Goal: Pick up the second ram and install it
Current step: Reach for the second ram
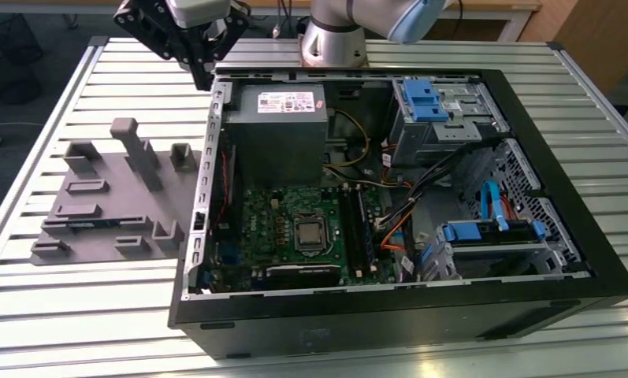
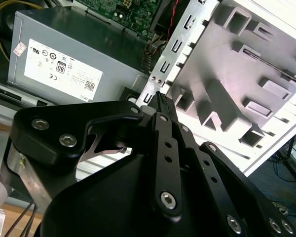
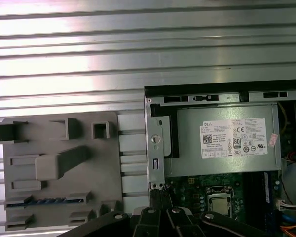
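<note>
**Single arm at an open computer case (image 1: 398,319).** The case is lying on its side on the slatted bench (image 1: 83,87), evidently so that the board is facing upward for access. The gripper (image 1: 202,77) is hovering over the case's rear corner, beside the power supply (image 1: 276,118). In the second wrist view its fingers (image 2: 166,143) are pressing together at the tips and carrying nothing. The second ram (image 3: 44,201) is sitting on edge in a groove of the grey holder tray (image 3: 108,163), well apart from the gripper. This is probably so that its upper edge is offering itself to a pinch.

Counted:
- one ram strip in the tray
- one power supply
- one processor (image 1: 311,234)
- long black slots (image 1: 351,228) beside the processor, number not discernible
</note>
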`<state>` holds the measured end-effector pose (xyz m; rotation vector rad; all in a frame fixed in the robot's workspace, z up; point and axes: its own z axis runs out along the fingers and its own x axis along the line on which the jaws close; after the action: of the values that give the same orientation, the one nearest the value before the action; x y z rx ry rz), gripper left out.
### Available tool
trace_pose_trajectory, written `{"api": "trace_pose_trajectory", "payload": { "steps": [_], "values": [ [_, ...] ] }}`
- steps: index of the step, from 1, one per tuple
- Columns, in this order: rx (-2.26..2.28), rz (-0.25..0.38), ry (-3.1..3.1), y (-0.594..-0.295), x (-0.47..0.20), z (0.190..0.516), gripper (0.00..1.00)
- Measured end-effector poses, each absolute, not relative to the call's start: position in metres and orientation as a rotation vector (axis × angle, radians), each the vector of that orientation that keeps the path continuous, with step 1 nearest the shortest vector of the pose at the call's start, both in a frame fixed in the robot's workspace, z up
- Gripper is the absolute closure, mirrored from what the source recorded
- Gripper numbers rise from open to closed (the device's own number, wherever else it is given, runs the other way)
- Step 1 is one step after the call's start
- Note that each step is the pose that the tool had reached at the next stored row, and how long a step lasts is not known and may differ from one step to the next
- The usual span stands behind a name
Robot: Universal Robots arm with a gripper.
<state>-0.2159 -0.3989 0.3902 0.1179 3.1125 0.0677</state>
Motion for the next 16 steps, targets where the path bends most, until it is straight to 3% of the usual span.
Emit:
{"api": "trace_pose_trajectory", "payload": {
  "steps": [16],
  "values": [
    [0.118, 0.068, 3.112, -0.399, -0.2233, 0.3898, 0.87]
  ]
}}
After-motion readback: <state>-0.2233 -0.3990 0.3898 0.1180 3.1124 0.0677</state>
